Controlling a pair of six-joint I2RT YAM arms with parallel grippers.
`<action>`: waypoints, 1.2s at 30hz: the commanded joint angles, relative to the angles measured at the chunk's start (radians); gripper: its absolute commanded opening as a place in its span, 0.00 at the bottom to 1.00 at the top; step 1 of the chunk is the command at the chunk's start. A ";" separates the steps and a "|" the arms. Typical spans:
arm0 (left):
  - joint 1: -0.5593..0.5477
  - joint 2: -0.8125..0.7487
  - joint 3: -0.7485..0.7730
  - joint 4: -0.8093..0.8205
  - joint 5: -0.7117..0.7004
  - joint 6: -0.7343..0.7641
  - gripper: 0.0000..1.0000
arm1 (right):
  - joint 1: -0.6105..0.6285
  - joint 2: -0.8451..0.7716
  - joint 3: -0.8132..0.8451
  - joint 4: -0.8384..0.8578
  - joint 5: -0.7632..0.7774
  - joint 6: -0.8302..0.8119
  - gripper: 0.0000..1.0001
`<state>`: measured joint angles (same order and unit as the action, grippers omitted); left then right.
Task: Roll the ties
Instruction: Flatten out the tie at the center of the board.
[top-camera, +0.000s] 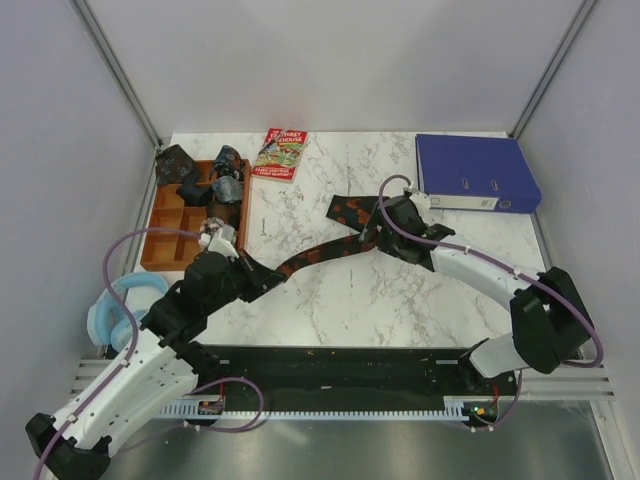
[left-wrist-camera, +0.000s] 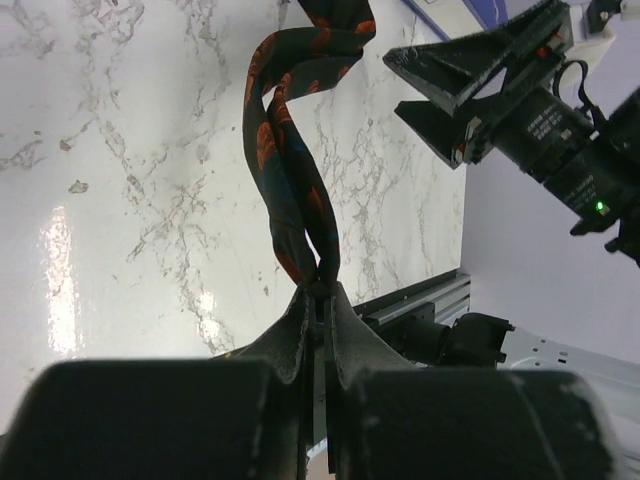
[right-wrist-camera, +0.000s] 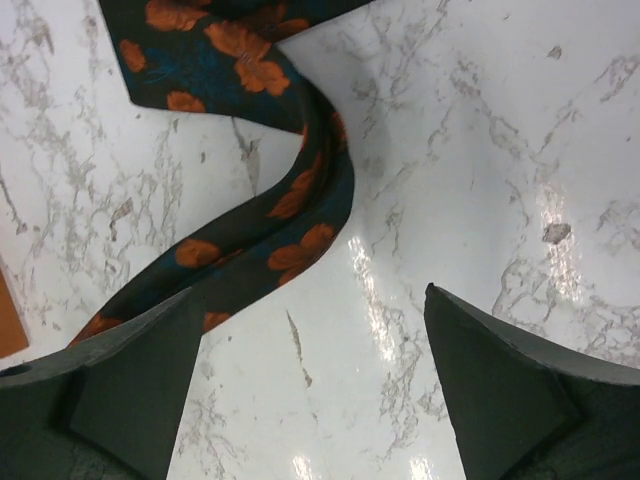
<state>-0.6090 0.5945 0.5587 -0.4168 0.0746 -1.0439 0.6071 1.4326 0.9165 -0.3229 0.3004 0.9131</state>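
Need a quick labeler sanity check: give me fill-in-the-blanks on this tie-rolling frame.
The left gripper is ____ on the long tie.
The right gripper, near that tie's wide end, stands ____.
The small tie bundles lie in the wooden tray at the ____ of the table.
Missing words: shut; open; left.

- The long tie (left-wrist-camera: 290, 190) ran in between the pressed-together fingers of the left gripper (left-wrist-camera: 320, 296), and its end was hidden there.
- In the right wrist view, the tie's broad end was cut off by the top edge.
- The cover print on the booklet (top-camera: 281, 153) was too small to read.
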 joint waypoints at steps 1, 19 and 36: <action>-0.003 -0.050 0.073 -0.097 -0.058 0.047 0.02 | -0.053 0.115 0.119 -0.018 -0.063 0.012 0.98; -0.003 -0.208 0.073 -0.261 -0.117 0.100 0.02 | -0.055 0.531 0.406 -0.058 -0.092 -0.069 0.92; -0.003 -0.312 0.277 -0.531 -0.260 0.142 0.02 | -0.056 0.735 0.602 -0.093 -0.101 -0.135 0.56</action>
<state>-0.6090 0.2901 0.7475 -0.8753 -0.1104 -0.9531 0.5495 2.0983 1.4929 -0.3752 0.2142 0.7967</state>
